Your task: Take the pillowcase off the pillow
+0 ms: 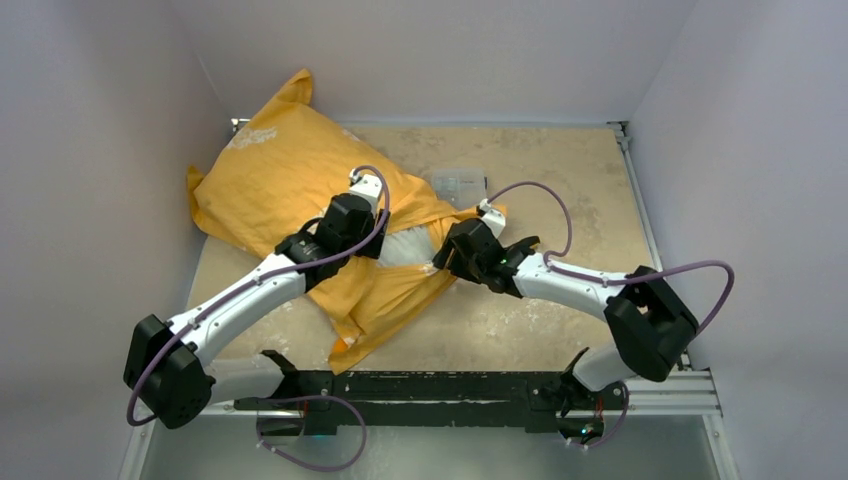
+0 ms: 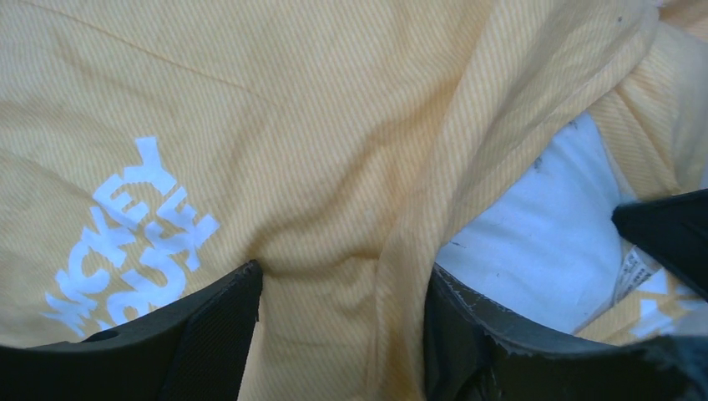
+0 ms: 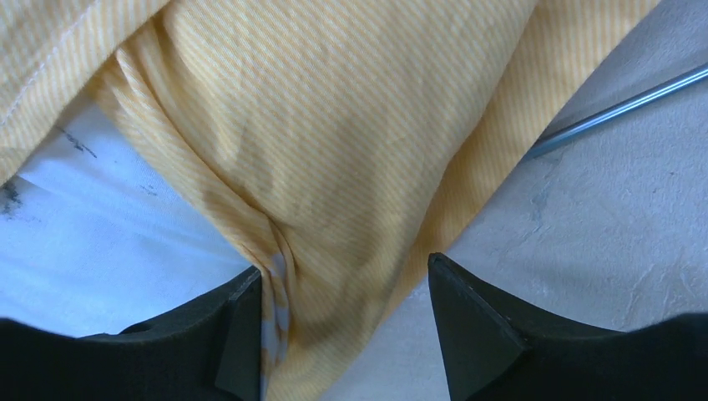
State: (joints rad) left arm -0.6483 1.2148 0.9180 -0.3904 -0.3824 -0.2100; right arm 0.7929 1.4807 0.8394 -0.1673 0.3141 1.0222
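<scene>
— Where does the risk lie?

— In the pillowcase (image 1: 290, 180). It sprawls from the far-left corner of the table (image 1: 570, 170) down toward the middle of the near edge. Most of the bulk is bunched against the left wall (image 1: 100, 150), so any pull toward the right must drag the whole mass.

— And the pillow?

— Only a white wedge of the pillow (image 1: 408, 245) shows, at the opening near the table's middle. If a claw pinches that white along with the orange, both would likely travel together and nothing would come off.

— How do the claws stand?

— The left claw (image 2: 342, 284) is spread wide, straddling a raised fold beside the white lettering (image 2: 134, 242). The right claw (image 3: 346, 271) is likewise spread, over the hem where orange meets white. Neither grips anything. A shallow bite on so thin a fold could slip.

— The surroundings?

— Pale walls close in on three sides. The table is beige and mottled, probably with some drag on the cloth. A small pale patch (image 1: 458, 185) lies toward the far edge; what it is cannot be made out.
</scene>
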